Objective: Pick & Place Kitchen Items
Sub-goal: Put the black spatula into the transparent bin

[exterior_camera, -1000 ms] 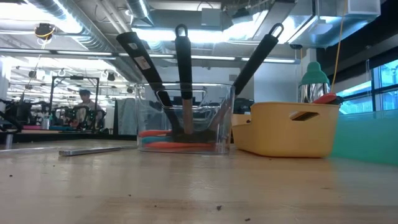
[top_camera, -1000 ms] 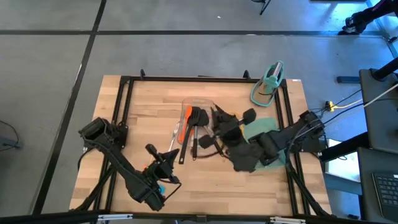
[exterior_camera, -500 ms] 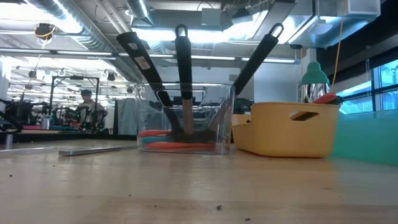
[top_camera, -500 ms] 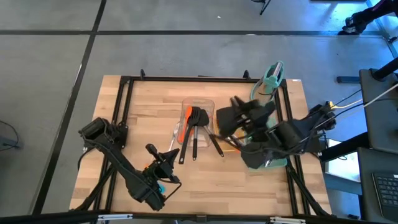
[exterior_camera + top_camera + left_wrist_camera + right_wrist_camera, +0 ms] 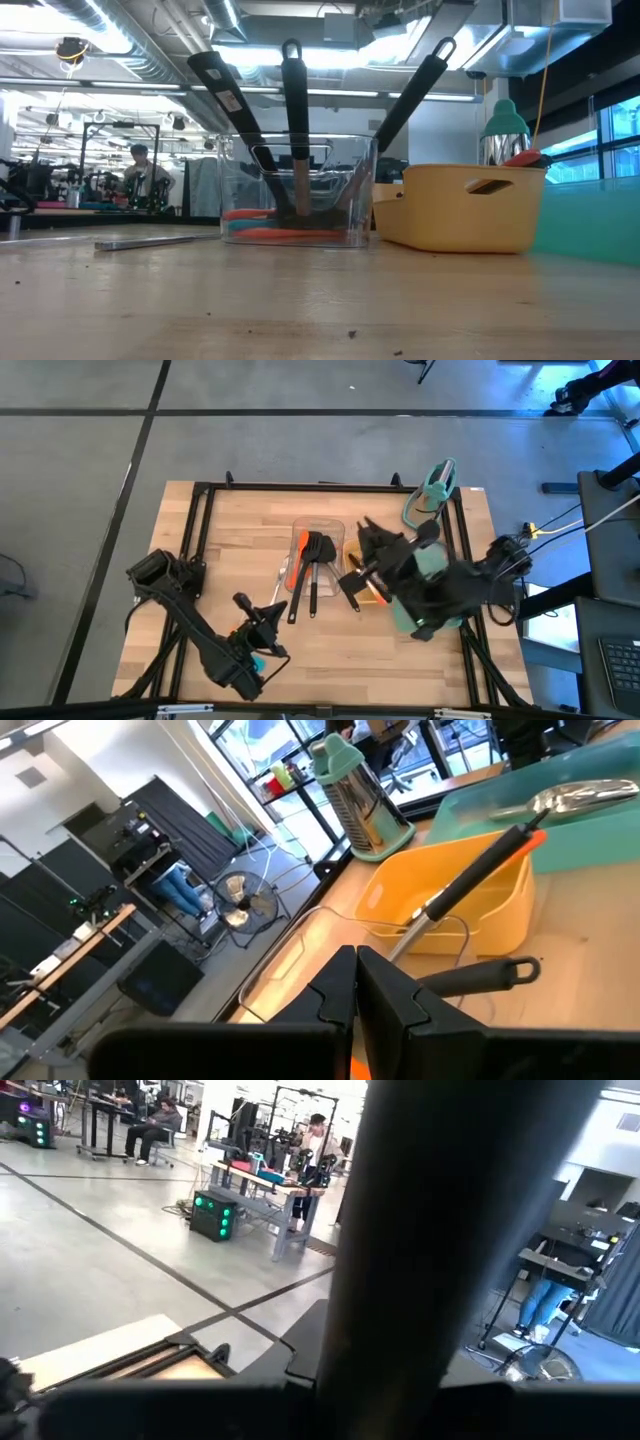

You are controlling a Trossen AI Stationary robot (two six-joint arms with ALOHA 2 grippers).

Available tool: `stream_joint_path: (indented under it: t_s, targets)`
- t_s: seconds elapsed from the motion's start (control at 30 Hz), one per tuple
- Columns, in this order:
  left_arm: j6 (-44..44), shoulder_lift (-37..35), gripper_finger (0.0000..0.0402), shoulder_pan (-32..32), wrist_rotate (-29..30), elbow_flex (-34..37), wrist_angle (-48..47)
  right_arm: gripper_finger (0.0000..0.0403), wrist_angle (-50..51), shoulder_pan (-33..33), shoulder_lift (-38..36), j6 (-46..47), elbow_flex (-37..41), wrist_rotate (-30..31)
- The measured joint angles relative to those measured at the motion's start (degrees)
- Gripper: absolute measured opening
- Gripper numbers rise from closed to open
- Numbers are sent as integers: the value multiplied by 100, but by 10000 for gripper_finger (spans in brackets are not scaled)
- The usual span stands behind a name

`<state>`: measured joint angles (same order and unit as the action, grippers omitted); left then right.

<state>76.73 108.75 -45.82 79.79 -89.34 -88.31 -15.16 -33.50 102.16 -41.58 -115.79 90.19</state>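
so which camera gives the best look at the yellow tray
The low view: the yellow tray shows whole from the side, nothing in front. The left wrist view shows it at an angle with a utensil leaning in. In the high view the right arm hides most of it. The right wrist view misses it.

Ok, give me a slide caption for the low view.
Black-handled utensils lean in a clear tray beside a yellow tray on the wooden table.

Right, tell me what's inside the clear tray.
The clear tray holds three black-handled utensils leaning out over its rim, with orange and blue spatulas flat on the bottom. Anything beneath them is hidden.
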Motion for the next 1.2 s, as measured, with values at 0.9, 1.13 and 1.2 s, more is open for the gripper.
stream_joint_path:
  t_s: [0.9,1.13,1.2]
  targets:
    - [46,-1,8,-36,-245,0,1,54,8851,-572,-2346,9075,401,-41]
    - [46,0,8,-13,-316,0,4,54,9598,-629,-2115,11767,1923,-46]
    - [46,0,6,-60,-326,0,4,54,10005,-651,-2158,12796,2434,-69]
